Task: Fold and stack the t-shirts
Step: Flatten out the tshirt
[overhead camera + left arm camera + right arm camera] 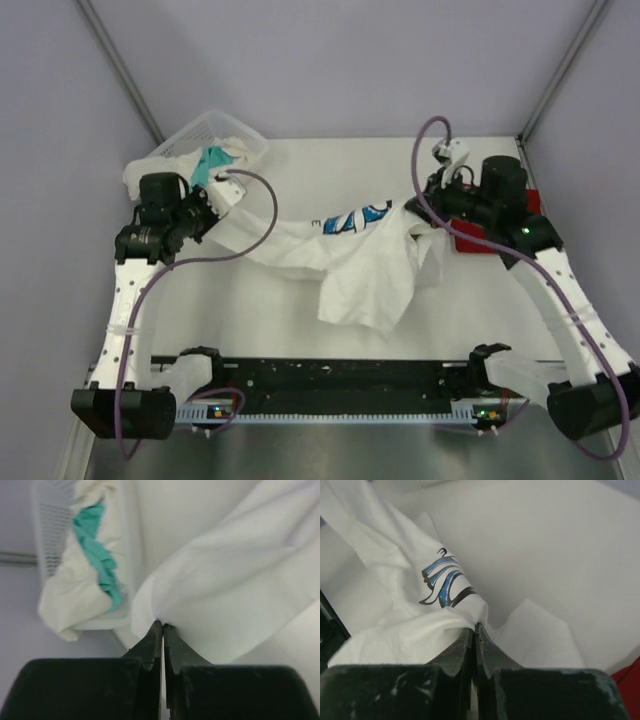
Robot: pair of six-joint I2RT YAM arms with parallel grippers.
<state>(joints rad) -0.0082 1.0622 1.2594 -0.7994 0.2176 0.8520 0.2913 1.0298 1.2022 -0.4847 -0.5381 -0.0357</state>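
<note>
A white t-shirt with a blue graphic (355, 255) hangs stretched between both grippers above the table, its lower part drooping onto the table. My left gripper (222, 196) is shut on its left edge; in the left wrist view the jaws (163, 626) pinch the white cloth (235, 580). My right gripper (428, 203) is shut on its right edge; the right wrist view shows the jaws (474, 627) pinching cloth beside the blue print (442, 577). A red t-shirt (478, 236) lies under the right arm. Teal (210, 163) and white shirts sit in the basket.
A white plastic lattice basket (205, 130) stands at the back left, close behind my left gripper; it also shows in the left wrist view (52, 525). Grey walls enclose the table on three sides. The arm bases and a black rail (340, 385) line the near edge.
</note>
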